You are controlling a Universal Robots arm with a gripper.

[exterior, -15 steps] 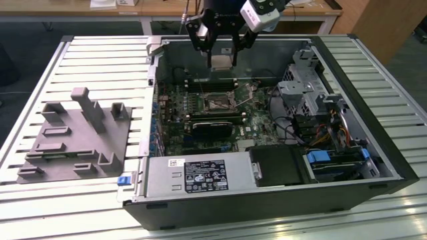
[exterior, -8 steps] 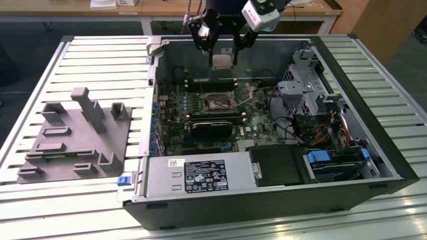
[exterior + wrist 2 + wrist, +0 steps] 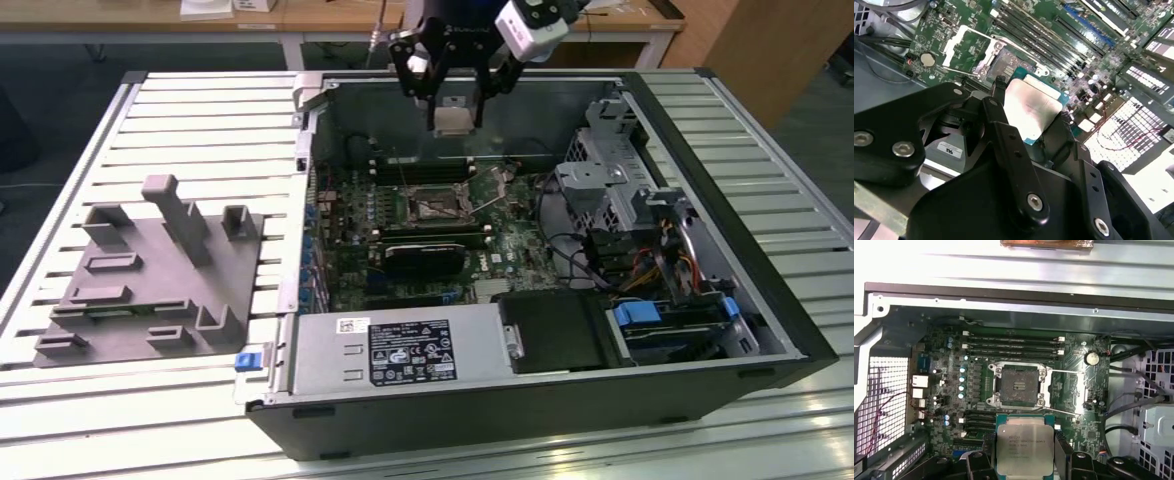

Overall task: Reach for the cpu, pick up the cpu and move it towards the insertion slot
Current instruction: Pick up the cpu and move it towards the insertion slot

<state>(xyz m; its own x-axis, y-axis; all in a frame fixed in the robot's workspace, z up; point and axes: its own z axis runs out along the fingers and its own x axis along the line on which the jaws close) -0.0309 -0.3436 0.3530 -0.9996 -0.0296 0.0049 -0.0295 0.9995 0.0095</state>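
Gripper [image 3: 454, 100] hangs over the far end of the open PC case [image 3: 694, 400], jaws closed on the cpu [image 3: 454, 117], which sits pinched between the two black fingers [image 3: 408, 75] w/ its silvery top showing. In the first wrist view the cpu [image 3: 1024, 450] is held flat, metal lid facing the camera, thin tan-green rim visible around it, fingers [image 3: 1066, 452] on opposite edges. In the second wrist view the same chip [image 3: 1030, 111] is gripped at the tip of the black finger linkage [image 3: 1009, 145], above the board.

Insertion slot [image 3: 438, 205] lies on the green motherboard [image 3: 340, 255] inside the case, nearer the viewer than the gripper in the exterior view. Its shiny frame is swung open, dark centre exposed [image 3: 1018, 385], thin wire lever out to one side. The cpu is raised clear of the board, not touching the socket [image 3: 1004, 62], close beside it in both wrist views.

Grey fixture block [image 3: 147, 285] sits on the slatted table [image 3: 200, 110] at the exterior view's left, well apart from the case.
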